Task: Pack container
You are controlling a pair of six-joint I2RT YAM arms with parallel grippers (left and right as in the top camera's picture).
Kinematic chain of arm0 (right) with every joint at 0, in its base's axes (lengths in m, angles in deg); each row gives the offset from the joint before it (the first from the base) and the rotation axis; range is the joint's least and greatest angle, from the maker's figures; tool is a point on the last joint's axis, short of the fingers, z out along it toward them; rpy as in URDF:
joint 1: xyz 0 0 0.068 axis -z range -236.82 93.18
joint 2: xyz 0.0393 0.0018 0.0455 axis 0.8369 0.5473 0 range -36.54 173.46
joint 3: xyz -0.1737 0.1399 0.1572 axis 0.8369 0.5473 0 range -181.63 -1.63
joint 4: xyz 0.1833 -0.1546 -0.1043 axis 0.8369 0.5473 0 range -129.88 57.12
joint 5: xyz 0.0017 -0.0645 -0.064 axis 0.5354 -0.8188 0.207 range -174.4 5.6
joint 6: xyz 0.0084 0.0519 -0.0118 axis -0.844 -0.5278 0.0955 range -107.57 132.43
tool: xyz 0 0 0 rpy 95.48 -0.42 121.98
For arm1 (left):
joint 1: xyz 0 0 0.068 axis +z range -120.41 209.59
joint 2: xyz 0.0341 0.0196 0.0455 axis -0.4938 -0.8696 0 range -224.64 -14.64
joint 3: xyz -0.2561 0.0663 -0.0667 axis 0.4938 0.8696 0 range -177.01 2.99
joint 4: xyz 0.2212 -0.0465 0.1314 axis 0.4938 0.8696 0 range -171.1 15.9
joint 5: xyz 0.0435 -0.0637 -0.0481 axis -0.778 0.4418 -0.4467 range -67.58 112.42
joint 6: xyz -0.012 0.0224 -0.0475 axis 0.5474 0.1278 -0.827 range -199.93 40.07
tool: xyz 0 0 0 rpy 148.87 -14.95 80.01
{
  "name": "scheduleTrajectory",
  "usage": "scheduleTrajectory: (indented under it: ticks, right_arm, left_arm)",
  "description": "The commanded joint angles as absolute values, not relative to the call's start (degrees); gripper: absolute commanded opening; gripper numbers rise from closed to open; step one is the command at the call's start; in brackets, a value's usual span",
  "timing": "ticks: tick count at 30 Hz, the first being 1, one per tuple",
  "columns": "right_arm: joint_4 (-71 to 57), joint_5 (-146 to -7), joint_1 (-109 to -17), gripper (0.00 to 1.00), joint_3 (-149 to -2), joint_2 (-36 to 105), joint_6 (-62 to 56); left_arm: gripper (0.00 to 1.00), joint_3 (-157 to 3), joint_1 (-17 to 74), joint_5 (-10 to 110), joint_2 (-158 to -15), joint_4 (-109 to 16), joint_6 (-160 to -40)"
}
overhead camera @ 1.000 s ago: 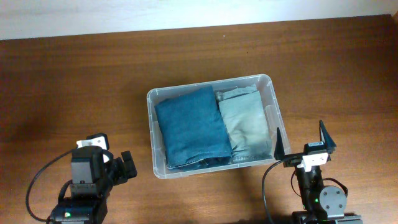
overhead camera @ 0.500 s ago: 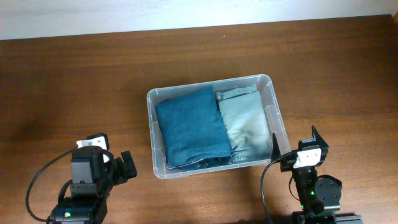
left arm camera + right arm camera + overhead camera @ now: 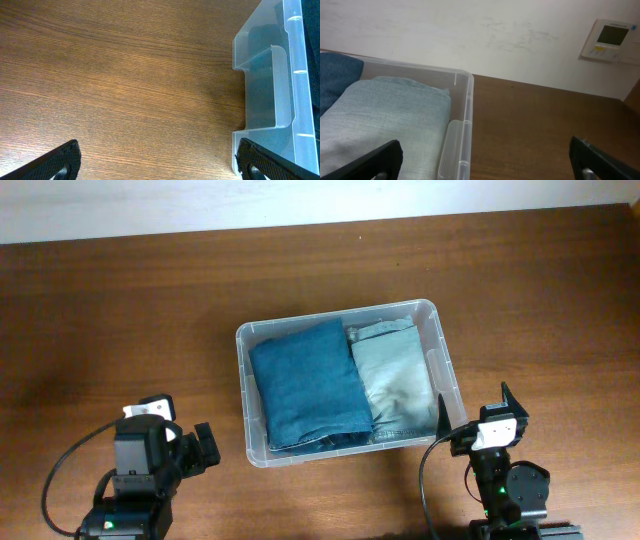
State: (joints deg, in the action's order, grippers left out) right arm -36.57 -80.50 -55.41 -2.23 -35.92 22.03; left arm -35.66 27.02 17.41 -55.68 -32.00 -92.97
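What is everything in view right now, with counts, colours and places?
container: 1, clear plastic, table centre
blue denim garment: 1, dark blue, folded, container's left part
pale denim garment: 1, grey-green, folded, container's right part
table: 1, dark brown wood
wall panel: 1, white, on the wall behind the table
left gripper: 1, black, open, beside the container
right gripper: 1, black, open, at the container's near right corner

A brown wood-grain table (image 3: 120,300) is seen across most of the overhead frame, with a strip of white wall (image 3: 200,205) along its top edge. At frame centre a folded dark blue denim garment (image 3: 305,385) and a folded pale grey-green garment (image 3: 395,380) are laid side by side, touching. A white wall control panel with a small screen (image 3: 610,39) is seen at the upper right of the right wrist view.
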Motion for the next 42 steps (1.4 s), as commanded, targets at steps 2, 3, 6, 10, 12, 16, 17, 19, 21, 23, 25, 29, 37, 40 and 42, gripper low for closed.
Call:
scheduleTrajectory:
  ticks: [2, 3, 6, 10, 12, 16, 17, 19, 21, 23, 25, 29, 37, 40, 42]
  right_arm:
    - [-35.58, -81.65, -55.3, 0.98, -1.95, -36.03, 22.93]
    - [-35.58, -81.65, -55.3, 0.98, -1.95, -36.03, 22.93]
    - [-35.58, -81.65, -55.3, 0.98, -1.95, -36.03, 22.93]
    - [-35.58, -81.65, -55.3, 0.99, -1.95, -36.03, 22.93]
    - [-35.6, -81.65, -55.3, 0.98, -1.95, -36.03, 22.93]
    - [-35.58, -81.65, -55.3, 0.98, -1.95, -36.03, 22.93]
    - [-35.58, -81.65, -55.3, 0.98, -1.95, -36.03, 22.93]
    - [-35.58, -81.65, -55.3, 0.98, -1.95, -36.03, 22.93]
    - [-35.58, -81.65, -55.3, 0.98, -1.95, -36.03, 22.93]
    - [-35.58, -81.65, -55.3, 0.98, -1.95, -36.03, 22.93]
    - [-35.6, -81.65, -55.3, 0.98, -1.95, -36.03, 22.93]
    - [-35.58, -81.65, -55.3, 0.98, -1.95, -36.03, 22.93]
    - [-35.58, -81.65, -55.3, 0.99, -1.95, -36.03, 22.93]
    - [-35.58, -81.65, -55.3, 0.98, -1.95, -36.03, 22.93]
    - [-35.58, -81.65, -55.3, 0.98, -1.95, -36.03, 22.93]
  left_arm:
    - [0.99, -35.36, 27.11, 16.58, -55.0, -31.96, -92.67]
    - [0.99, -35.34, 27.11, 16.58, -54.76, -31.96, -92.67]
    - [0.99, -34.92, 27.11, 15.09, -52.49, -32.3, -91.9]
    - [0.99, -28.91, 27.11, 15.64, -46.37, -49.18, -79.01]
    - [0.99, -21.83, 27.11, 18.32, -41.15, -64.63, -69.96]
    - [0.99, -10.42, 27.11, 18.59, -32.23, -83.43, -66.83]
    - [0.99, -8.17, 27.11, 18.59, -30.2, -86.38, -66.31]
    - [0.99, -3.49, 27.11, 18.63, -25.52, -91.6, -65.32]
    - [0.99, -0.58, 27.11, 19.2, -22.09, -93.94, -64.78]
    - [0.99, 1.73, 27.11, 19.35, -18.52, -94.31, -64.8]
    - [0.99, 2.52, 27.11, 19.83, -15.75, -92.59, -64.73]
    - [0.99, 2.52, 26.65, 19.85, -14.92, -90.77, -62.26]
    - [0.99, 2.5, 26.26, 24.18, -14.94, -76.76, -62.28]
    - [1.0, 2.37, 26.26, 23.72, -15.7, -76.3, -62.28]
    - [0.99, 2.37, 26.26, 23.72, -15.7, -76.3, -62.28]
